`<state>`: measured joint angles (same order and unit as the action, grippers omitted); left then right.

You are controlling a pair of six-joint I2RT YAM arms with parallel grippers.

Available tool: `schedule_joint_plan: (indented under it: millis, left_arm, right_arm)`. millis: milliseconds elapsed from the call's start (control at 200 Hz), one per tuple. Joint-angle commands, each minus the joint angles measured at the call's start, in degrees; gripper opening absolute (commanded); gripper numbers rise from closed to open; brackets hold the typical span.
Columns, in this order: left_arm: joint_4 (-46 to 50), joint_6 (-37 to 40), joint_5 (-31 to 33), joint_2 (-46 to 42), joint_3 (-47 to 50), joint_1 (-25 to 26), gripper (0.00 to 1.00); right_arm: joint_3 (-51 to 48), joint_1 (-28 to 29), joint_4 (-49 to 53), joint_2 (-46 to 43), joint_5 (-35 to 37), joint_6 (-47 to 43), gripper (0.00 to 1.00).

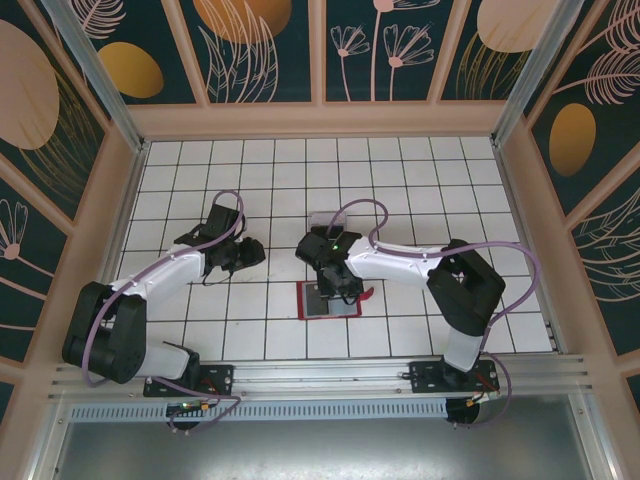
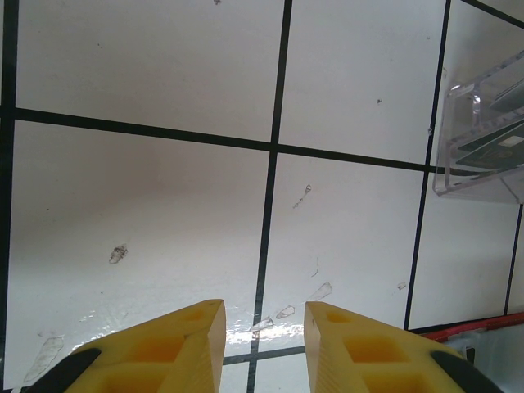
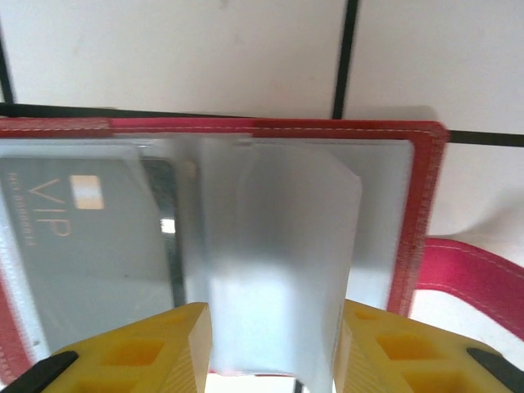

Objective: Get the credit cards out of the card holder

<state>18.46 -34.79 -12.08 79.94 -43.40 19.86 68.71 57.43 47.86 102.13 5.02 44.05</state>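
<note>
The left arm [image 1: 160,275] rises from its near-left base, folds back at the shoulder, and slants its pale forearm toward the far right. The left gripper [image 2: 264,309] points downward, left of centre. Its yellow fingers [image 2: 188,340] stand slightly apart with nothing between them. The right arm [image 1: 400,265] bends at a raised elbow on the right and stretches its forearm leftward to the centre. The right gripper [image 3: 274,315] points down and sits low, fingertips [image 3: 172,344] parted. A clear plastic sleeve of the red card holder is between them.

Clear plastic tray [image 2: 483,176], white tiled table [image 1: 400,170], floral-patterned walls [image 1: 260,50]
</note>
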Motion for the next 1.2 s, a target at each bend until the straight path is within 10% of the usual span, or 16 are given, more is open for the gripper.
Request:
schedule_joint_plan:
  millis: [0,355,756,1196]
  left_arm:
    - [1.9,1.3,-1.1,0.4,-1.7,-0.3,0.33]
    - [5.2,1.0,-2.3,2.1,-3.9,6.8,0.31]
    - [1.2,-5.9,-5.5,7.3,-4.7,21.1,0.23]
    - [-0.8,-7.9,-4.0,13.0,-5.3,25.3,0.19]
  right_arm:
    - [1.8,0.4,5.8,-1.2,5.1,1.4,0.43]
    - [0.2,-2.6,9.6,-4.5,8.3,0.6,0.43]
    - [-13.6,-8.4,-21.3,-13.7,-19.1,0.5,0.39]
    - [-13.5,-8.0,-21.7,-7.3,-18.7,-0.9,0.37]
